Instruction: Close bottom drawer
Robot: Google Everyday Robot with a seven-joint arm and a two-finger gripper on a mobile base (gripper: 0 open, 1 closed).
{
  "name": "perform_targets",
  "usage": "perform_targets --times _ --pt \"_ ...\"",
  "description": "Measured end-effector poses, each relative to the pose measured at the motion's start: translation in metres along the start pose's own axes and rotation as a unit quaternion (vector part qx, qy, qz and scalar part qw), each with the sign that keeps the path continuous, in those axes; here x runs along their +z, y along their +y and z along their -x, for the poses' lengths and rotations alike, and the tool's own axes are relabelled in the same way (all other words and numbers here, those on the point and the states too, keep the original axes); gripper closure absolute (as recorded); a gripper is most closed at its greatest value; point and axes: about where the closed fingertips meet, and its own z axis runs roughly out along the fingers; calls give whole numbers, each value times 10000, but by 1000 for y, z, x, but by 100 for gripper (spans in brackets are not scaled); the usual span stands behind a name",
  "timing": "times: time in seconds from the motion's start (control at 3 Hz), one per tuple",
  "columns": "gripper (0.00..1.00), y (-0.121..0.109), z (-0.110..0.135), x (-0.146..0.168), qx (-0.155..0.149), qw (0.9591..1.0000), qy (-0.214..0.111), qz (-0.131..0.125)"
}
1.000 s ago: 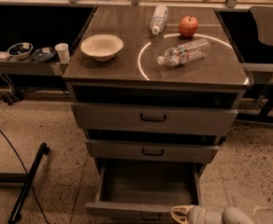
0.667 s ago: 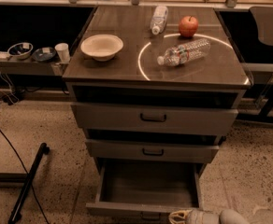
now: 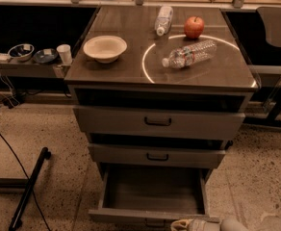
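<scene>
The bottom drawer [image 3: 150, 191] of the grey-beige cabinet stands pulled far out, its empty inside showing. Its low front panel [image 3: 145, 217] runs along the bottom of the view, and its handle shows just above the frame edge. My gripper [image 3: 180, 224] is at the bottom edge, just in front of the drawer's front panel, right of its centre, with the pale arm [image 3: 236, 224] running off to the right. The middle drawer [image 3: 156, 155] and the top drawer [image 3: 158, 121] above it stand pushed in.
On the cabinet top [image 3: 107, 71] are a beige bowl [image 3: 105, 47], two plastic bottles [image 3: 164, 19] [image 3: 189, 54] and a red apple [image 3: 194, 27]. A side shelf at the left holds small bowls [image 3: 21, 51] and a cup [image 3: 63, 53]. A black stand leg [image 3: 29, 189] lies on the speckled floor.
My gripper and arm have dropped lower and now sit at the bottom edge of the view. The bottom drawer stays open as before.
</scene>
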Motion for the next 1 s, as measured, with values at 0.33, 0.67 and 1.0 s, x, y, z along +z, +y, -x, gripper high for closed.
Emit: perform_targets --times 0.33,0.67,1.0 --pt "100 -22 -7 14 239 9990 11 -367" --pt "100 -52 -8 22 383 9966 -132 -712" --pt "100 -84 -7 28 460 9942 -278 -931"
